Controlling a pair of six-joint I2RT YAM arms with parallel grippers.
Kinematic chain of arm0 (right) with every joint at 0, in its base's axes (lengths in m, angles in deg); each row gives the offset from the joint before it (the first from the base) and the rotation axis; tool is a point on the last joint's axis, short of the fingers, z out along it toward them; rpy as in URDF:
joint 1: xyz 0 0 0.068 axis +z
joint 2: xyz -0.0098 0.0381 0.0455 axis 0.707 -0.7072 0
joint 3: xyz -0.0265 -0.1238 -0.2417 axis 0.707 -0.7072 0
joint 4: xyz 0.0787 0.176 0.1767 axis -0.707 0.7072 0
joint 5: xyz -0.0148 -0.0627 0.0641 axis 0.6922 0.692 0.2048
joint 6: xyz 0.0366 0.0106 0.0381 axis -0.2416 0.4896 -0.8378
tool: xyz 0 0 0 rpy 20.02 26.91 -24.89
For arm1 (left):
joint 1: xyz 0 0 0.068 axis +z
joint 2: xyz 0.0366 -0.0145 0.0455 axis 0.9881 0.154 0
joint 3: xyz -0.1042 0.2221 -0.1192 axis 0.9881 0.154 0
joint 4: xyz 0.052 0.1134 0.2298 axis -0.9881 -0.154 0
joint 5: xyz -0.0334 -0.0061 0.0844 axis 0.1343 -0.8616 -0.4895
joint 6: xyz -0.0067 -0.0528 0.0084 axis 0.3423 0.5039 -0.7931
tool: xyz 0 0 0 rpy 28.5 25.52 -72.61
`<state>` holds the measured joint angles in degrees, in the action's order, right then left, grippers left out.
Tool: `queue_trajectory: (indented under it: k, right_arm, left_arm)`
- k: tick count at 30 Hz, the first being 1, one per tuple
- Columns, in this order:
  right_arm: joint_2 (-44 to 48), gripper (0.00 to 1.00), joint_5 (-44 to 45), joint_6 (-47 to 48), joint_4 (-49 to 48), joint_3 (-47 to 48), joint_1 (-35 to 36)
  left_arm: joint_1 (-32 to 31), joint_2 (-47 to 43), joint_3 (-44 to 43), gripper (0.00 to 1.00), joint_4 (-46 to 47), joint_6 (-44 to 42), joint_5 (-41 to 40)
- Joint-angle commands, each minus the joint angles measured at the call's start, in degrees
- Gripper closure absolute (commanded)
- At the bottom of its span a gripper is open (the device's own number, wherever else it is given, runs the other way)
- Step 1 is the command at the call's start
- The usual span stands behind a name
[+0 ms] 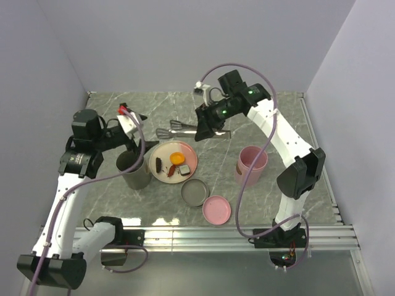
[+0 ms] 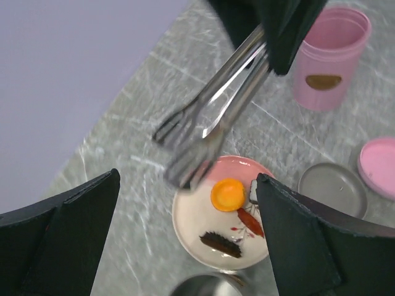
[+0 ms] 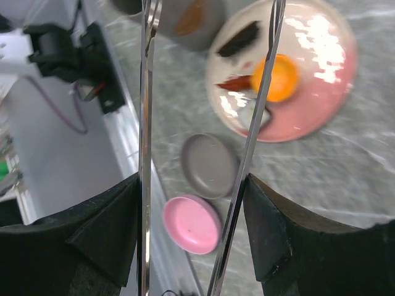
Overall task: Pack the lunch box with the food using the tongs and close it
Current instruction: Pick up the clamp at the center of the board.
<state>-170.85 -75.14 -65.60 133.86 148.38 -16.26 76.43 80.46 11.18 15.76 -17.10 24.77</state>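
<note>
Right fingers [image 3: 99, 240] clamped on tongs [image 3: 145, 123], tips by plate [image 3: 333, 92] carrying food [image 3: 282, 77]. Left fingers [image 2: 62, 240] wide open, empty, above worktop [image 2: 117, 154].

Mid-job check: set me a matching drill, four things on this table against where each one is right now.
1. long silver metal tongs
2. round orange food piece
3. flat round pink lid
4. tall pink cylindrical container

a. on the cream-and-pink round plate
b. held in the right gripper
c. flat beside the grey round lid
d. upright on the table, right of that plate

Pairs: 1-b, 2-a, 3-c, 4-d
</note>
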Motion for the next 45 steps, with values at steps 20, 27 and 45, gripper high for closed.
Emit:
queue_trajectory:
  k: [20, 27, 45]
  right_arm:
    - [2.38, 0.31, -8.45, -2.41, -0.34, 1.09, 7.66]
    - [3.26, 0.31, -9.25, -1.79, 0.28, 0.57, 8.71]
    - [1.68, 0.36, -7.41, -0.74, 1.07, 1.27, 11.35]
  left_arm:
    - [-23.85, 4.93, -3.97, 0.14, -9.17, -26.03, -13.74]
    - [-24.47, 5.55, -4.49, 0.27, -7.06, -24.80, -15.77]
    - [-24.73, 5.37, -4.41, 0.39, -6.97, -24.27, -16.03]
